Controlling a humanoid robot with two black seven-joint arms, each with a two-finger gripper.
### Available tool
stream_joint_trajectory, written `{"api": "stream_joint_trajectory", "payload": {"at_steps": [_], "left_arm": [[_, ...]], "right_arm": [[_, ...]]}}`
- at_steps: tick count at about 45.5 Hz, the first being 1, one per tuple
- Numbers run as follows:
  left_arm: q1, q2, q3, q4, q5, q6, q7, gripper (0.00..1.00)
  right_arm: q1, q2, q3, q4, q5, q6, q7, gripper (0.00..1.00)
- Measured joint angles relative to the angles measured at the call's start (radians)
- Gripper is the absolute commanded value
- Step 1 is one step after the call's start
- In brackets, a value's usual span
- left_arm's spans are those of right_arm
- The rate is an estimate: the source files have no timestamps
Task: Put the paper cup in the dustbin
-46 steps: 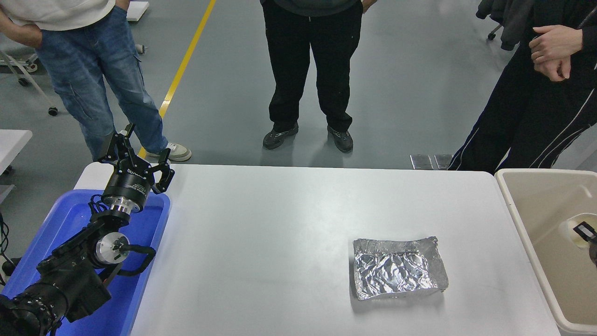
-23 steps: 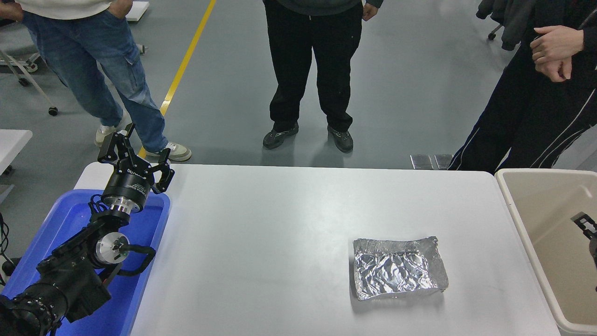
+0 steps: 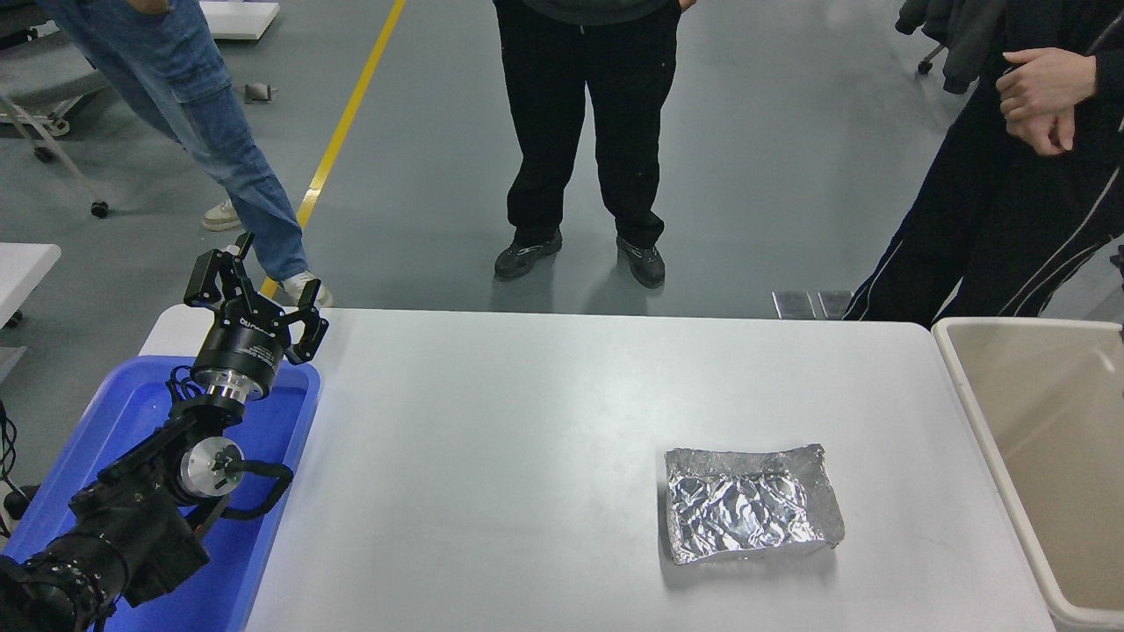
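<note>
Left arm [image 3: 132, 509] parked at lower left, black, angled up and away from camera. Silver wrist joint visible along forearm, cable looped beside it. Left pincer [image 3: 255, 285] at arm's far end, pointing away from camera, fingers spread apart, nothing between them. Pincer sits above far-left corner region of surface. Right arm and right pincer out of view.

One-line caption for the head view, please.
Left gripper parked open over blue tub; foil tray on table; dustbin at right, no cup visible.
</note>
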Motion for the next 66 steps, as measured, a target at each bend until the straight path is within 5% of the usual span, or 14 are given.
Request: {"api": "stream_joint_trajectory", "payload": {"at_steps": [21,39,66], "left_arm": [[0.0,0.0,0.0,0.0,0.0,0.0,0.0,1.0],[0.0,0.0,0.0,0.0,0.0,0.0,0.0,1.0],[0.0,0.0,0.0,0.0,0.0,0.0,0.0,1.0]], "right_arm": [[-0.012,-0.053,0.401,0.28,0.022,0.005,0.007,1.0],[-0.236,0.109,0.854,0.426,0.051,0.027,0.011,1.0],[-0.424,0.24,0.986,0.463,0.045,0.101,0.15,1.0]]}}
